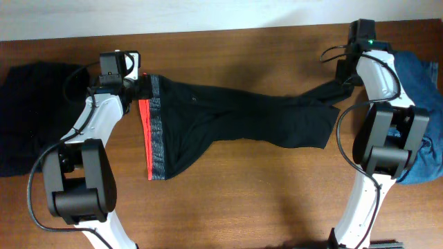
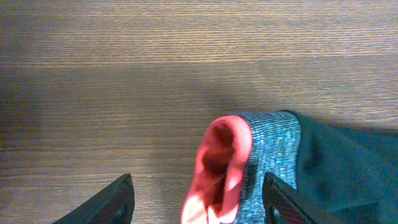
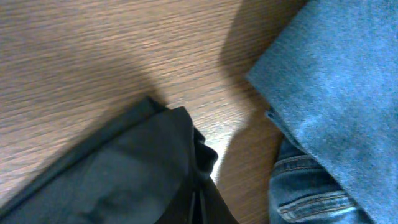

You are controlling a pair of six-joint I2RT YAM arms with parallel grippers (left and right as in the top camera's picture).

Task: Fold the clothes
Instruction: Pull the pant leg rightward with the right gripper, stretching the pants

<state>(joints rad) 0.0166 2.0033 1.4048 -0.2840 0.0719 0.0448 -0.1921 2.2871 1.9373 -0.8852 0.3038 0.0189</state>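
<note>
The clothes, a pair of black trousers [image 1: 242,117], lie stretched across the table. Their grey waistband with its red stripe [image 1: 151,138] is at the left. My left gripper [image 1: 142,88] is at the far end of that waistband. In the left wrist view its fingers [image 2: 118,199] stand wide apart and open, with the red and grey waistband fold [image 2: 233,162] raised between them. My right gripper [image 1: 344,75] is at the far right, shut on the trouser leg end [image 3: 143,168], which bunches at the jaws [image 3: 199,205].
A blue denim garment [image 1: 419,90] lies at the right edge, close beside the right gripper, and fills the right of the right wrist view [image 3: 336,93]. Another dark garment [image 1: 28,117] lies at the left edge. Bare wood table [image 1: 263,200] runs along the front.
</note>
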